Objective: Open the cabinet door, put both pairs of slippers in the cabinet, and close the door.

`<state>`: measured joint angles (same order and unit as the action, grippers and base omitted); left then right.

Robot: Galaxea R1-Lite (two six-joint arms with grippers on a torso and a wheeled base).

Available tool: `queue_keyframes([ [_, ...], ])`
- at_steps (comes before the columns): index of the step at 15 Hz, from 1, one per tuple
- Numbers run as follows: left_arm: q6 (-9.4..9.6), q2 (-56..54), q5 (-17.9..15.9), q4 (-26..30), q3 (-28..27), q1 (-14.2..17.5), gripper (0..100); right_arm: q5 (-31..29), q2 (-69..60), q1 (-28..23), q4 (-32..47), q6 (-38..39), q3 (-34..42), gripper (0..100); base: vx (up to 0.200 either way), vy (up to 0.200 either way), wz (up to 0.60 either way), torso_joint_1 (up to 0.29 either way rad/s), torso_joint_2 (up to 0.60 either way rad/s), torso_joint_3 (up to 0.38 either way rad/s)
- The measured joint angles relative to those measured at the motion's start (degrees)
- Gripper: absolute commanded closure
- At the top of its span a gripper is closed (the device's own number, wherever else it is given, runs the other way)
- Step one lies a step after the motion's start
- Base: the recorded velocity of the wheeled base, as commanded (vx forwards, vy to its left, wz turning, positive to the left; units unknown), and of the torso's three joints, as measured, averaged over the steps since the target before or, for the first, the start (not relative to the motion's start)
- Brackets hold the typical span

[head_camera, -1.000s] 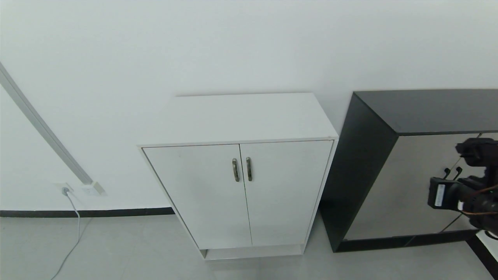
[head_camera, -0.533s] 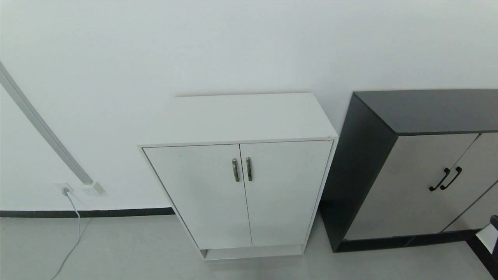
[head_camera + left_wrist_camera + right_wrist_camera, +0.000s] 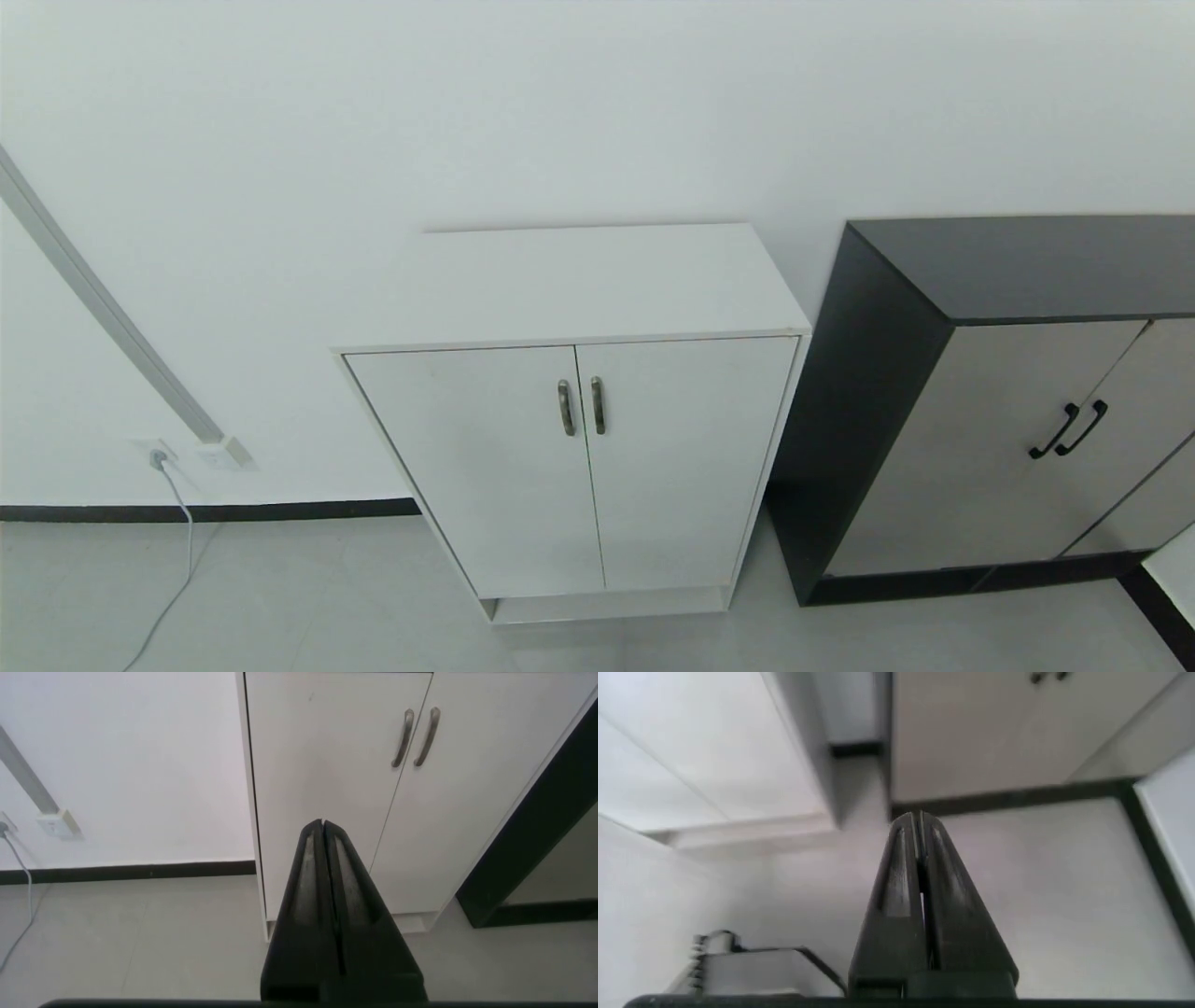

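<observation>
Two grippers sit nearest. The left gripper [image 3: 322, 829] has its fingers pressed together with nothing between them, and it points at the lower part of a white cabinet. The right gripper [image 3: 920, 819] is also pressed together and holds nothing, and it hangs over grey floor [image 3: 1036, 887].

Beyond them, across the bare floor [image 3: 280, 597], the white cabinet [image 3: 579, 280] stands in the middle of the scene with its back against the far wall. Both its doors are shut, the left door [image 3: 476, 467] and the right door [image 3: 681, 457] meeting in a thin vertical seam. Two slim metal bar handles stand upright on either side of that seam in the upper part of the doors, the left handle [image 3: 565, 408] and the right handle [image 3: 597, 405] close together.

A black cabinet [image 3: 868, 392] with grey doors stands just beside it on the right. On the far wall to the left, a wall socket [image 3: 154, 455] has a cable [image 3: 177, 560] trailing to the floor.

Each door looks like a stiff, flat, fairly light panel, probably hinged at its outer edge. The smooth face offers no purchase, so a bar handle is the place to hold. The handles being so close, the fingers would need to part and close around one bar only, then pull along the door's arc rather than straight back.
</observation>
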<state>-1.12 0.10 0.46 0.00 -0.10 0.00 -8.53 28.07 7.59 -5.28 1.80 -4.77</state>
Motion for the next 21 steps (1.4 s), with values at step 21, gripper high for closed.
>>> queue_keyframes([
  [21,0.11,0.0,0.0,0.0,0.0,0.0,100,4.5,-13.2,-9.2,5.3,-0.1,4.6,100,0.0,0.0,0.0,0.0,0.0,0.0],
])
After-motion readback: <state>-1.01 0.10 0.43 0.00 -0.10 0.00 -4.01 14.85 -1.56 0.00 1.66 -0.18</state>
